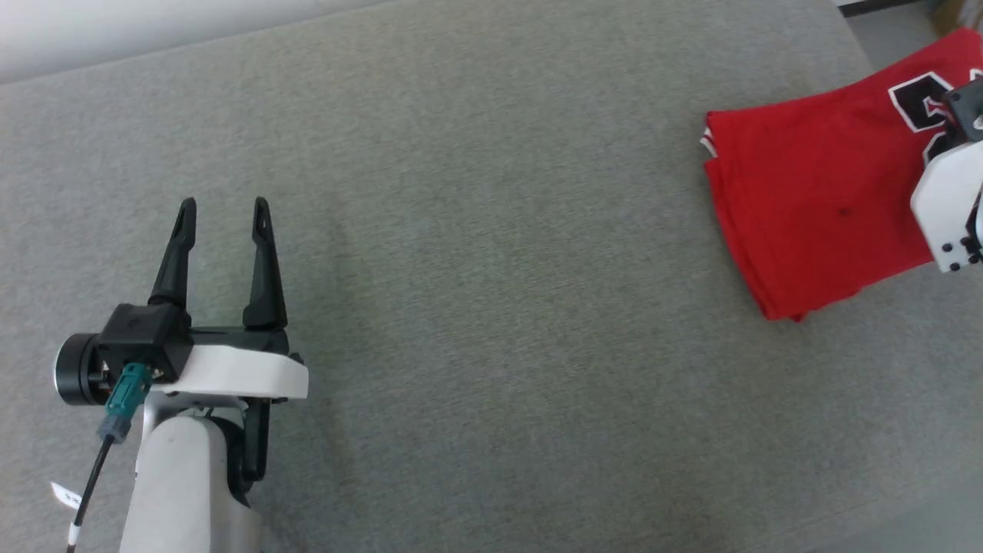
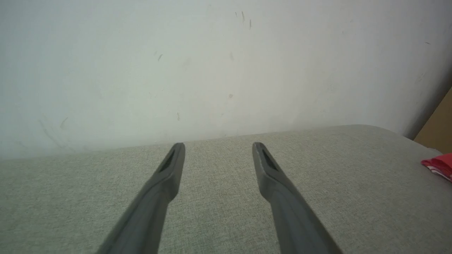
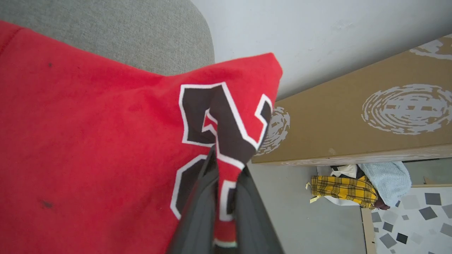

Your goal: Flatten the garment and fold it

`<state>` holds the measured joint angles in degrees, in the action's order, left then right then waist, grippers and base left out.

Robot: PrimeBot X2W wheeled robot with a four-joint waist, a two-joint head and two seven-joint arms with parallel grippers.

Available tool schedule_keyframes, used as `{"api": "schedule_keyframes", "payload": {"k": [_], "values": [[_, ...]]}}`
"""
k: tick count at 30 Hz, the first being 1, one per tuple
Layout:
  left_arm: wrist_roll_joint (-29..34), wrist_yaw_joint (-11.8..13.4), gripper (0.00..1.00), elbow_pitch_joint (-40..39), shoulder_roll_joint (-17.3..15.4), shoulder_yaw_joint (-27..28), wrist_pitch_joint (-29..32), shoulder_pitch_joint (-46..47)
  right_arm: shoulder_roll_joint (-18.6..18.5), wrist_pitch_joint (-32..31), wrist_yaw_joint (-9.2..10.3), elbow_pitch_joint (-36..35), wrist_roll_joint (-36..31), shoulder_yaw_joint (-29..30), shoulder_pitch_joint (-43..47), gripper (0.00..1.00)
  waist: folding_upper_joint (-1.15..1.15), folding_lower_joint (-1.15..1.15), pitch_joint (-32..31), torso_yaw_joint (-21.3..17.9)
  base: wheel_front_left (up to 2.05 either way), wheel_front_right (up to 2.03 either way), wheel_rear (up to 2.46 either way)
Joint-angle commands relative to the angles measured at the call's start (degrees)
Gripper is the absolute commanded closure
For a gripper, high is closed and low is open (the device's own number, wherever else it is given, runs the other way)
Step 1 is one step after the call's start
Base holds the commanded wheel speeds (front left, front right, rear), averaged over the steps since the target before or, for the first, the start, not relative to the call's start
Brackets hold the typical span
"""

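Note:
The garment (image 1: 806, 200), a bright red jersey with a black, white-edged number, lies folded in layers at the far right of the grey padded surface (image 1: 491, 269). Its right part is lifted off the surface. My right gripper (image 3: 224, 169) is shut on that raised fabric (image 3: 88, 123), pinching it at the number; its white wrist housing (image 1: 948, 203) shows at the right edge of the head view. My left gripper (image 1: 223, 206) hovers open at the lower left, far from the jersey, with nothing between its fingers (image 2: 166, 176). A red corner of the garment (image 2: 439, 165) peeks in at the right of the left wrist view.
A white wall (image 2: 212, 70) runs along the far edge of the surface. Beyond the right edge stands a large cardboard box (image 3: 353, 116). A heap of clothes with a yellow plaid piece (image 3: 342, 188) lies on the floor below it.

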<state>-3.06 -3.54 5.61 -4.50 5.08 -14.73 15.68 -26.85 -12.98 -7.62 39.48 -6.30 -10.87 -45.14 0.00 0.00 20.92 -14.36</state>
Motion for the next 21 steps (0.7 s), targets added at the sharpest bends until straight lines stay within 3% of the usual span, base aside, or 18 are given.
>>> {"api": "schedule_keyframes", "payload": {"k": [1, 2, 3, 13, 21], "values": [[0.2, -0.2, 0.00, 0.1, -0.5, -0.1, -0.3, 0.4, 0.7, 1.3, 0.13, 0.9, -1.1, 1.3, -1.3, 0.98, 0.00, 0.00, 0.1, 1.2, 0.00, 0.00, 0.00], [0.1, -0.2, 0.00, 0.3, -0.5, 0.0, -0.3, 0.3, 1.0, 1.8, 0.13, 1.7, -1.6, 2.0, -1.3, 0.54, 0.00, 0.00, -0.2, 1.5, 0.00, 0.00, 0.00], [-0.1, -0.3, 0.00, 0.5, -0.6, 0.1, -0.3, 0.2, 1.3, 2.4, 0.13, 2.3, -2.2, 2.6, -1.3, 0.00, 0.00, 0.00, -0.4, 1.7, 0.00, 0.00, 0.00], [-1.3, -0.4, 0.00, 2.8, 0.3, -0.8, -0.3, -1.6, 3.8, 9.3, 0.13, 5.0, -2.2, 11.2, 1.4, 0.00, 0.00, 0.00, -7.2, 4.6, 0.00, 0.00, 0.00], [-3.8, -0.3, 0.00, 5.5, 1.2, -2.3, -0.3, -4.9, 7.1, 15.8, 0.13, -3.0, 7.0, 16.9, 10.1, 0.00, 0.00, 0.00, -15.2, 8.3, 0.00, 0.00, 0.00]]}}
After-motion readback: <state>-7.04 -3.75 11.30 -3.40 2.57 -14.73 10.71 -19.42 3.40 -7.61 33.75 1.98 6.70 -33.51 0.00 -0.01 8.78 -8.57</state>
